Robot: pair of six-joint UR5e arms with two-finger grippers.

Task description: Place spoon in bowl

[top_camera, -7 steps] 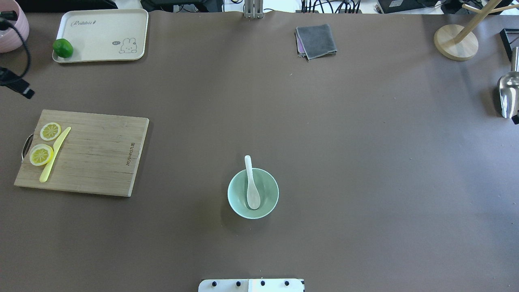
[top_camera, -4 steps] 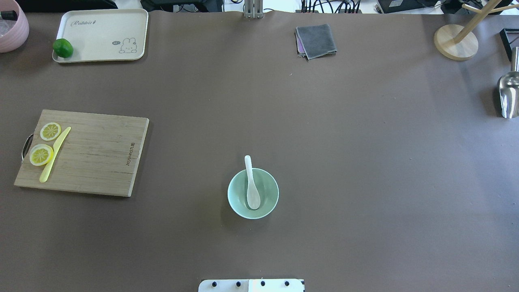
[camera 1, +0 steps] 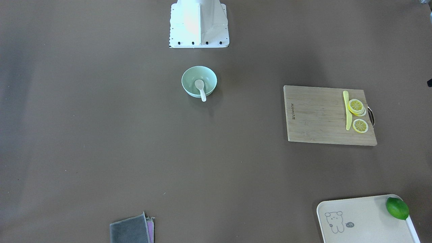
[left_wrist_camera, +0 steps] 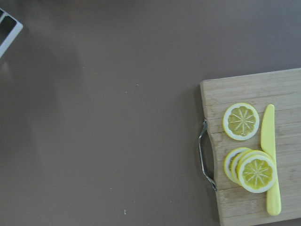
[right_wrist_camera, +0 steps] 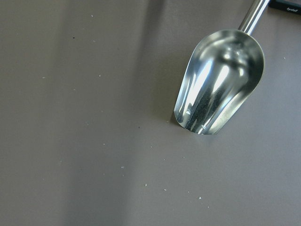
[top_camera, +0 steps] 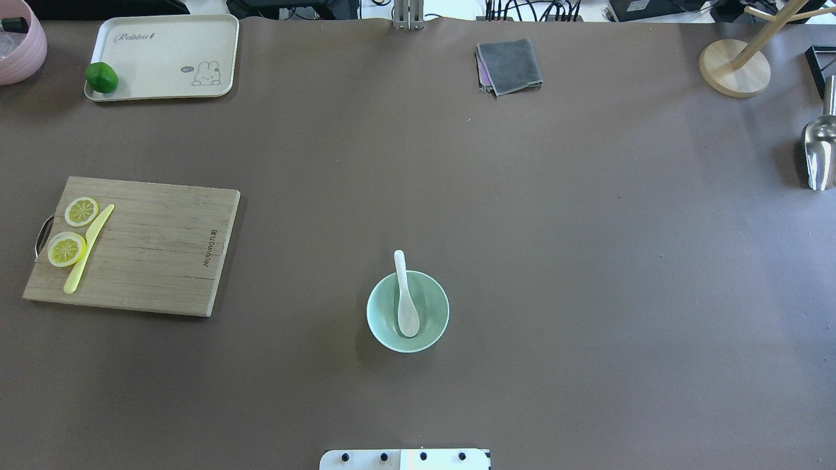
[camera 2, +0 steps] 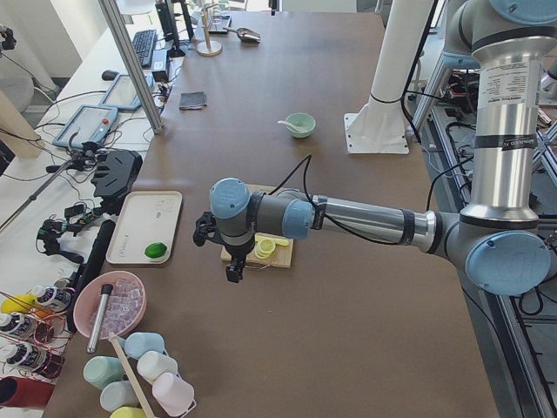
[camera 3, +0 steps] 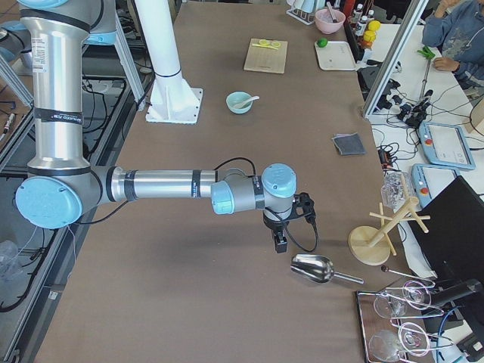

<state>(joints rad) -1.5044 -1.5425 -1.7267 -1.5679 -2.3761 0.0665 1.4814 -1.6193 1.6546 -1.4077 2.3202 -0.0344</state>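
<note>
The white spoon (top_camera: 406,307) lies in the mint-green bowl (top_camera: 432,321), scoop down inside and handle resting over the far rim, near the robot base. Both show in the front-facing view, the spoon (camera 1: 201,89) in the bowl (camera 1: 189,81). My left gripper (camera 2: 233,270) hangs over the table by the cutting board, far from the bowl; I cannot tell if it is open or shut. My right gripper (camera 3: 280,242) hangs by the metal scoop at the other end; I cannot tell its state either. Neither shows in the overhead or wrist views.
A wooden cutting board (top_camera: 150,248) with lemon slices and a yellow knife (top_camera: 88,248) lies at left. A tray (top_camera: 170,52) with a lime (top_camera: 101,77), a grey cloth (top_camera: 509,65), a wooden stand (top_camera: 735,68) and a metal scoop (top_camera: 819,153) line the far and right edges.
One second ago parts of both arms showed at the left and right edges of the overhead view; they have drawn out of that view. Spoon and bowl have not moved.
</note>
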